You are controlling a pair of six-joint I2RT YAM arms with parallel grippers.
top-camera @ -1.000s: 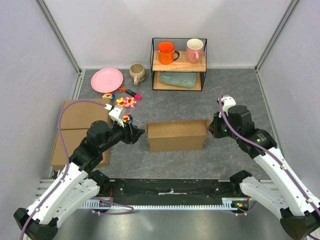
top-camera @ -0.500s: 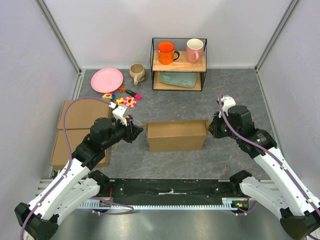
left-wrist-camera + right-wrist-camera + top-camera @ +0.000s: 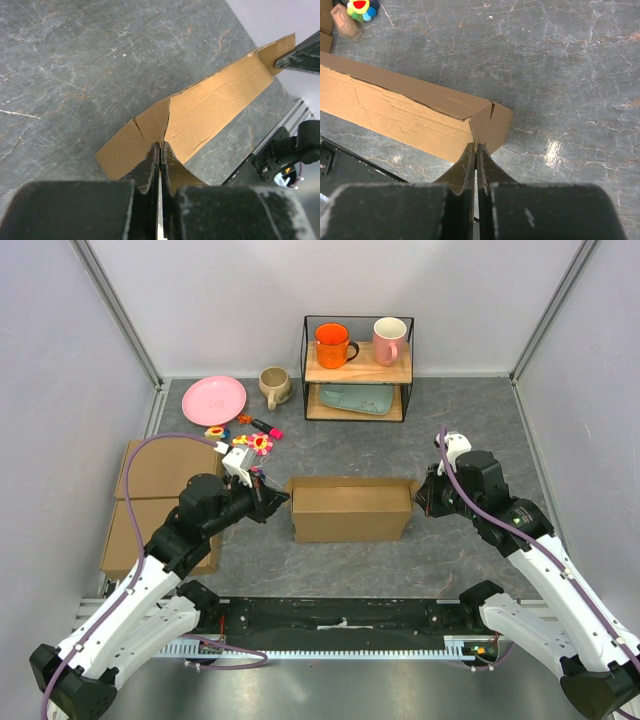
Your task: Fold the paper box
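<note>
Hands both closed: we saw the left hand (image 3: 282, 499) pinching the left end flap of the paper box (image 3: 350, 512), the right hand (image 3: 420, 494) pinching its right corner; it was held up centred above the table (image 3: 470, 430).

No text, label, brand, number or sign can be read in any view. The paper box (image 3: 350, 510) shows only plain brown cardboard. The orange mug (image 3: 332, 344) and pink mug (image 3: 389, 340) on the wire shelf (image 3: 360, 373) at twelve o'clock appear too small for any marking to be made out.
</note>
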